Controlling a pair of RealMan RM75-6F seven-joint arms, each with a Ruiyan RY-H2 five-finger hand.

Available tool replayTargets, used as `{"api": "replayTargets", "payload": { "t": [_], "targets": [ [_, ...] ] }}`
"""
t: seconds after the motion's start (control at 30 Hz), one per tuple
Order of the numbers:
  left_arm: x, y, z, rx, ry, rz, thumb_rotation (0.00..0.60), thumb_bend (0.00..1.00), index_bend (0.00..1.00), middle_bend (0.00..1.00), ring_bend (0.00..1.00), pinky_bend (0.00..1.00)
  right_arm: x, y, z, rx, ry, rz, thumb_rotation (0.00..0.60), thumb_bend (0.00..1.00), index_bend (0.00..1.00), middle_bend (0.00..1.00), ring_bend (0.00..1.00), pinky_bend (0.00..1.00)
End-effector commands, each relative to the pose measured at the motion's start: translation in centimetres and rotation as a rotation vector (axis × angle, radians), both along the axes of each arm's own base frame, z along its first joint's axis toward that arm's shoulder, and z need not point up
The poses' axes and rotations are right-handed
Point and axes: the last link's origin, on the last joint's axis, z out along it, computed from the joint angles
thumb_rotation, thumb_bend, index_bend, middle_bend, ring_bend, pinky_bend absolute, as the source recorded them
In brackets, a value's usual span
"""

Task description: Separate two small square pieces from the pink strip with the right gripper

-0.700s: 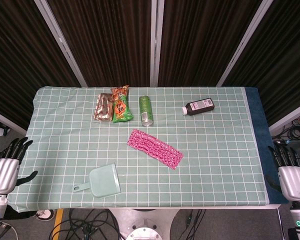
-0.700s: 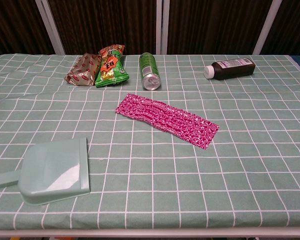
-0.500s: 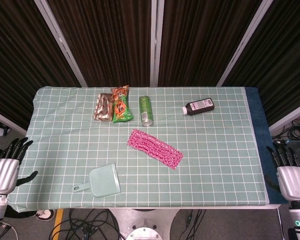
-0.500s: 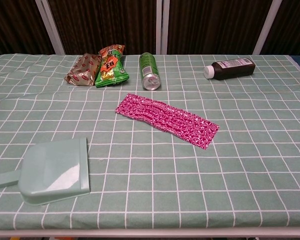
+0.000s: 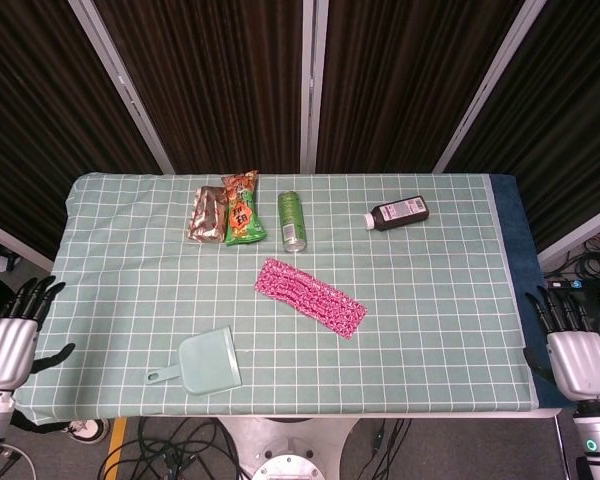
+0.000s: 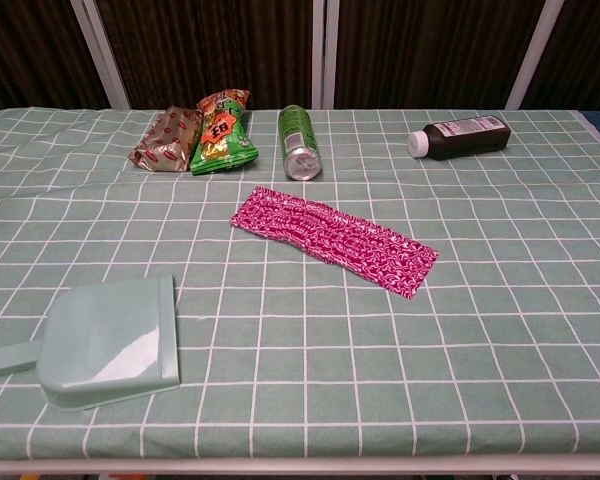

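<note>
- Pink strip (image 5: pixel 310 296) flat on bench (image 5: pixel 450 300), mid-bench, lying diagonally, one end toward green can (image 5: pixel 292 220), other end toward near-right. Patterned; seams between square pieces not clear from either view.
- Untouched, whole; separation not yet begun by the look of it.
- Green can on its side just beyond strip's far end, near but apart. Snack packets (image 5: pixel 240 208) and brown wrapper (image 5: pixel 207 213) left of can. Dark bottle (image 5: pixel 398 213) on its side, far right, well apart from strip.
- Teal dustpan (image 5: pixel 206 362) near front edge, left of strip, apart.
- Right robot hand (image 5: pixel 574 352) off bench's right edge, low, fingers up and slightly spread, holding nothing. Well apart from strip.
- Left robot hand (image 5: pixel 7 340) off left edge, likewise empty, fingers apart.
- Neither hand in chest view.
- Risks, judged: strip thin and flat on cloth, so fingers may catch checked cloth instead, or slide strip toward can. With nothing pinning the rest, pulling likely drags whole strip rather than parting two pieces. Wrong count possible, seams being hard to read.
</note>
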Motion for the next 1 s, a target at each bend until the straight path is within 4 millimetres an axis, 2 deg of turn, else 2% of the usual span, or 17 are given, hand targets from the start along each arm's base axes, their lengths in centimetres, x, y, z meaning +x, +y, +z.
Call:
{"api": "replayTargets", "payload": {
  "t": [0.03, 0.07, 0.1, 0.23, 0.33, 0.4, 0.53, 0.77, 1.0],
  "targets": [
    [-0.2, 0.1, -0.3, -0.01, 0.0, 0.009, 0.6, 0.14, 0.11, 0.07, 0.04, 0.24, 0.2, -0.7, 0.0, 0.002, 0.029, 0.015, 0.6, 0.9, 0.0, 0.07, 0.18, 0.25],
    [-0.1, 0.2, -0.3, -0.013, 0.007, 0.005, 0.6, 0.14, 0.11, 0.07, 0.04, 0.24, 0.3, -0.8, -0.3, 0.015, 0.03, 0.014, 0.6, 0.98, 0.0, 0.11, 0.25, 0.31],
    [-0.1, 0.2, -0.3, -0.014, 0.008, 0.002, 0.6, 0.14, 0.11, 0.07, 0.04, 0.24, 0.4, -0.9, -0.6, 0.026, 0.027, 0.012, 0.6, 1.0, 0.0, 0.16, 0.3, 0.36],
    [0.0, 0.2, -0.3, -0.014, 0.007, 0.0, 0.6, 0.14, 0.11, 0.07, 0.04, 0.24, 0.9, -1.3, -2.0, 0.072, 0.021, 0.027, 0.6, 1.0, 0.0, 0.46, 0.55, 0.58],
    [-0.2, 0.2, -0.2, -0.013, 0.006, 0.006, 0.6, 0.14, 0.11, 0.07, 0.04, 0.24, 1.5, -1.9, -3.2, 0.118, 0.018, 0.053, 0.6, 1.0, 0.03, 0.8, 0.81, 0.77],
    [-0.3, 0.2, -0.2, -0.012, 0.004, 0.009, 0.6, 0.14, 0.11, 0.07, 0.04, 0.24, 2.0, -2.3, -4.3, 0.159, 0.022, 0.071, 0.6, 1.0, 0.06, 0.9, 0.88, 0.81],
    [-0.4, 0.1, -0.1, -0.01, 0.003, 0.01, 0.6, 0.14, 0.11, 0.07, 0.04, 0.24, 3.4, -2.9, -6.7, 0.25, 0.007, 0.093, 0.6, 1.0, 0.09, 0.93, 0.91, 0.81],
    [-0.6, 0.1, 0.2, -0.002, -0.001, 0.012, 0.6, 0.14, 0.11, 0.07, 0.04, 0.24, 7.3, -4.5, -11.7, 0.444, 0.002, 0.128, 0.6, 1.0, 0.09, 0.94, 0.91, 0.81],
    [-1.0, 0.0, 0.9, 0.016, -0.005, 0.021, 0.6, 0.14, 0.11, 0.07, 0.04, 0.24, 10.4, -5.7, -14.7, 0.584, -0.033, 0.102, 0.6, 1.0, 0.1, 0.94, 0.91, 0.81]
  ]
}}
